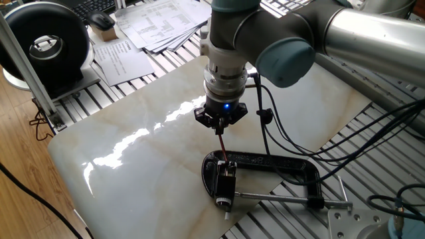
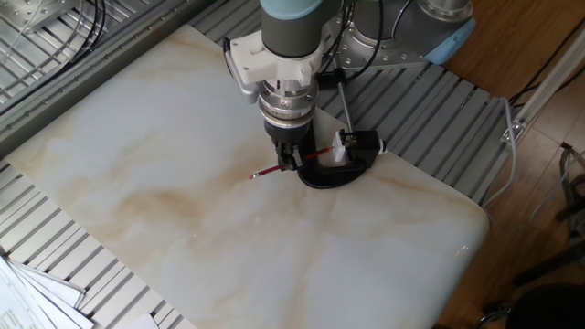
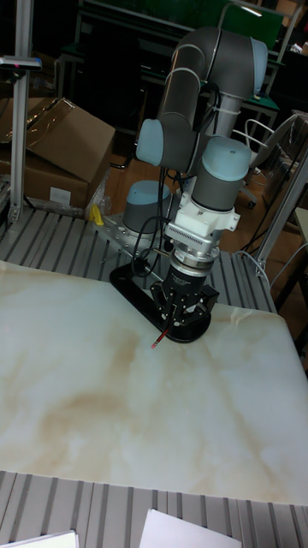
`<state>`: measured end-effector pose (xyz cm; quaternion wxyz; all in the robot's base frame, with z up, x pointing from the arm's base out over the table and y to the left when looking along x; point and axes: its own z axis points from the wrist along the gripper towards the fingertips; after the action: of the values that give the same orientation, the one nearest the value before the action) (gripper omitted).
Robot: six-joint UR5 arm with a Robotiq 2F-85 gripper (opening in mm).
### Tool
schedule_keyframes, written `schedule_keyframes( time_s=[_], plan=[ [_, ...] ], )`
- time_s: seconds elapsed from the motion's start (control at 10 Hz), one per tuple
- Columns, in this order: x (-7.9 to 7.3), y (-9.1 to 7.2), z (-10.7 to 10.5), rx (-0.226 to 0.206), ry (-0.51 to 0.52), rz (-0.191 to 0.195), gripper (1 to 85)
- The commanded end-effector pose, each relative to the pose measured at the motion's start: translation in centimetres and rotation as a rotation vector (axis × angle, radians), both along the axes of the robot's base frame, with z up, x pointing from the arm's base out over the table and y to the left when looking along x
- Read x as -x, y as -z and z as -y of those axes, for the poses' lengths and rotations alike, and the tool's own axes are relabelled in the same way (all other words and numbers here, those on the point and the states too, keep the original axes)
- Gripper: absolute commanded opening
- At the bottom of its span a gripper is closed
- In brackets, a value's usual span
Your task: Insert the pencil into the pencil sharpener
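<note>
My gripper hangs just above the marble slab, shut on the thin dark red pencil, which lies nearly level. One end of the pencil sticks out behind the fingers. The other end reaches the pencil sharpener, a small black block with a whitish end held in the clamp. From the other side, the gripper stands just left of the pencil sharpener. Whether the tip is inside the hole I cannot tell. In the tall view the gripper hides the sharpener and only the pencil's free end shows.
A large black C-shaped clamp with a steel screw rod lies on the slab's corner, gripping the sharpener. Black cables hang beside the wrist. Papers and a black round device sit beyond the slab's far edge.
</note>
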<state>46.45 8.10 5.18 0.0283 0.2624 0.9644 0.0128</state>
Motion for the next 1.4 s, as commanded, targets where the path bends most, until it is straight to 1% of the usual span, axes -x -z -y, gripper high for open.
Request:
schedule_keyframes(
  time_s=[0.0,0.3,0.6,1.0,1.3],
  plan=[
    [0.04,-0.11,-0.28,-0.011,0.006,0.004,1.3],
    [0.07,-0.26,-0.17,-0.010,0.005,0.004,1.3],
    [0.04,-0.42,-0.66,-0.032,0.009,0.006,1.3],
    [0.14,-0.63,-0.54,-0.027,0.006,0.004,1.3],
    [0.68,-1.07,-0.77,-0.033,0.001,-0.004,1.3]
  ],
)
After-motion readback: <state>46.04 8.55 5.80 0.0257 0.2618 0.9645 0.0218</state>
